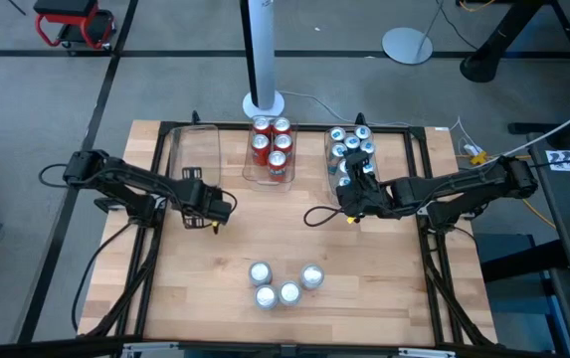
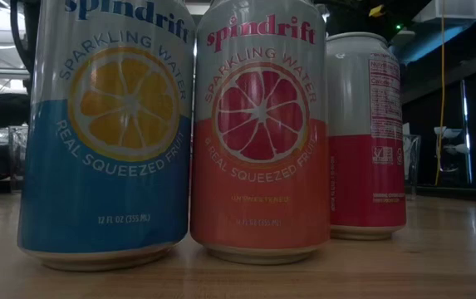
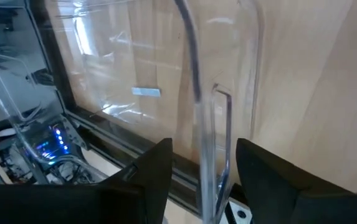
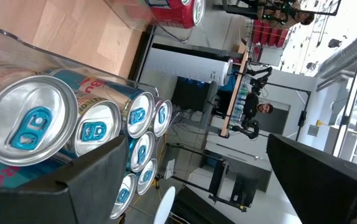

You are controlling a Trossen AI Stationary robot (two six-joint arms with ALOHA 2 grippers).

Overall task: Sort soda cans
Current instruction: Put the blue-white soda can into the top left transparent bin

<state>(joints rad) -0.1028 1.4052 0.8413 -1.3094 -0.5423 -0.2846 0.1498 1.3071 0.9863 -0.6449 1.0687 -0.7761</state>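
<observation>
Soda cans (image 1: 285,285), smooth silver-topped cylinders, stand on wood; both pincers gape empty.

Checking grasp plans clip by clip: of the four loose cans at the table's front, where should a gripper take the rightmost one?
Take the rightmost can around its round body, coming down from above, fingers closing across its far and right sides. It stands upright with those sides free, while another can crowds its left front. The left gripper seems about as near as the right.
</observation>
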